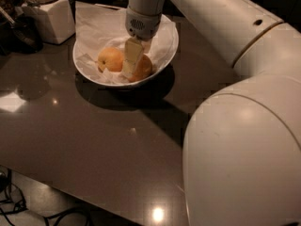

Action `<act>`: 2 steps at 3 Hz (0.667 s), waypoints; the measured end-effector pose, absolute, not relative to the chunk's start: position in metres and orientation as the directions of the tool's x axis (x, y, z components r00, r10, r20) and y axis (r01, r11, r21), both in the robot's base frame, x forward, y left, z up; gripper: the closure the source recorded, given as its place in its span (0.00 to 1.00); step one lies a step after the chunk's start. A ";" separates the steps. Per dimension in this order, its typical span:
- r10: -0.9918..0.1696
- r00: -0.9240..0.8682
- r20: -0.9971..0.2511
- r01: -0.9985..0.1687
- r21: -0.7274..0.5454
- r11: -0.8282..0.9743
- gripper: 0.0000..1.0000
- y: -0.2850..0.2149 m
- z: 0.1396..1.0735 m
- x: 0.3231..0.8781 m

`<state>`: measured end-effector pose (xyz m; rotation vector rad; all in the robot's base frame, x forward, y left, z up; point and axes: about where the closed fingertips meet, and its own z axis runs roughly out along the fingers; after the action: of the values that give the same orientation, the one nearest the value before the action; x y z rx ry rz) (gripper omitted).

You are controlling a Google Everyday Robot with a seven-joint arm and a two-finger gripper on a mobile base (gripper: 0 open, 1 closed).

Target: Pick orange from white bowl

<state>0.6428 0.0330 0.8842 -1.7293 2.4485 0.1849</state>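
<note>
Gripper (133,68) was lowered inside the white bowl (79,66), with its pale tip lying directly over the front of the orange (145,66). Whether it was parted around the fruit or already clamped on it could not be told from this view. The orange sat on crumpled paper lining (101,29), on the side of the bowl nearer the arm (211,18), just beside the paler fruit (110,59); these were the 2 fruits in the bowl.

Handling, as judged: a firm, round, smooth-skinned body of moderate weight, liable to roll or slip from an off-centre pinch. Hold was best taken across its widest part, clear of the neighbouring fruit, with moderate force.

The arm reached in over the dark table (94,140), its wrist turned steeply downward above the bowl. A white jar (47,15) stood apart at the bowl's far side.
</note>
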 end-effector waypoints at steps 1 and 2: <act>-0.924 -0.339 -0.177 -0.940 0.028 0.340 0.23 0.032 0.879 0.647; -0.922 -0.348 -0.168 -0.937 0.045 0.346 0.21 0.032 0.870 0.652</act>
<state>0.6521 0.0318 0.8702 -1.7232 2.4826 0.2015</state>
